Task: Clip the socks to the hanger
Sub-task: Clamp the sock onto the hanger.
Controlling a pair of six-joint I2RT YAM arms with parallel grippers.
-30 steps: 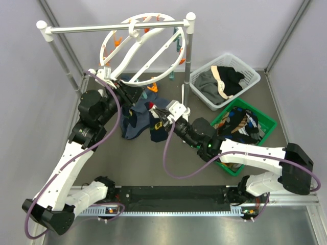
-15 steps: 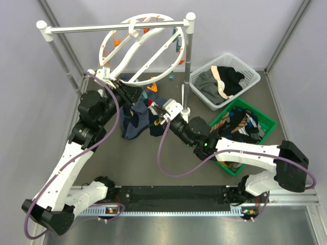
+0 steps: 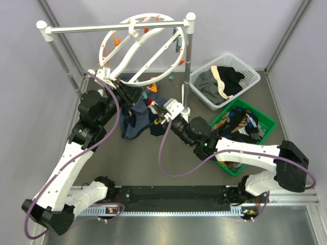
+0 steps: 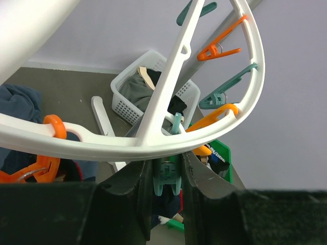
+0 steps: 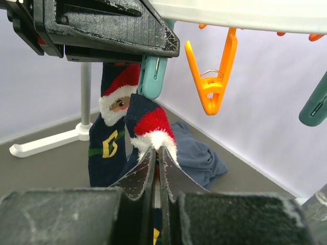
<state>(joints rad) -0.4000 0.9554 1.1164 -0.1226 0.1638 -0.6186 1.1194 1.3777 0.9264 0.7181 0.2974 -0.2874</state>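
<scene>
Right wrist view: since a second ago my right gripper (image 5: 156,153) has risen toward the hanger (image 5: 245,10) and closed in beside my left gripper (image 4: 166,171), which has not moved. My right jaws are pressed tight on a navy sock (image 5: 150,125) with a red top and white fluffy trim, its tip just below the teal clip (image 5: 153,76). My left jaws, set narrow, pinch that clip just under the hanger's rim. Beyond my right jaws hangs a second navy sock (image 5: 110,138) showing a Santa face and, on a green band, a yellow mark like a G.
</scene>
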